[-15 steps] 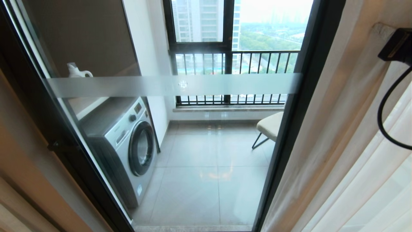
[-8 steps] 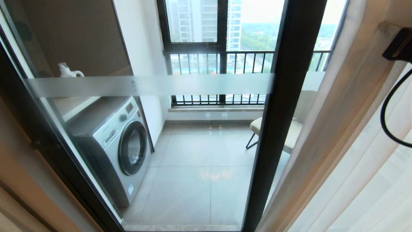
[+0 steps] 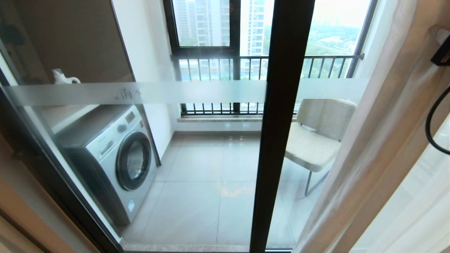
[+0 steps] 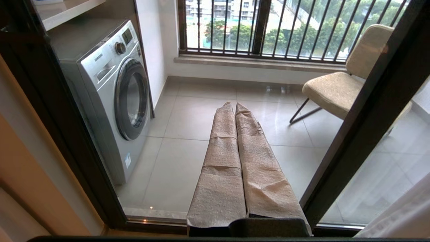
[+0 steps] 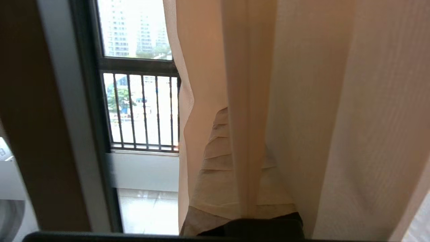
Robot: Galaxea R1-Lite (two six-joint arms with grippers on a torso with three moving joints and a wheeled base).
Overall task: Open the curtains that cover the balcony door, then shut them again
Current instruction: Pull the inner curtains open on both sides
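The balcony door [image 3: 277,140] has clear glass in a dark frame, with a frosted band [image 3: 175,92] across it. The beige curtains [image 3: 386,140] hang bunched at the right, a sheer white layer [image 3: 415,211] beside them. In the right wrist view my right gripper [image 5: 247,127] is shut on a vertical fold of the curtains [image 5: 302,101]. Only a black part of that arm [image 3: 442,52] and its cable show at the head view's right edge. My left gripper [image 4: 234,105] is shut on nothing, its tape-wrapped fingers [image 4: 221,161] pointing low at the glass.
Behind the glass stand a silver washing machine [image 3: 116,158] at the left and a beige chair [image 3: 316,140] at the right, on a tiled floor. A barred window [image 3: 225,66] closes the balcony's far side. A tan curtain [image 3: 21,211] borders the door at the left.
The whole head view has shifted left. The curtain's edge has gone further right across the door, uncovering the second glass panel and the chair. The right arm has slid toward the right edge.
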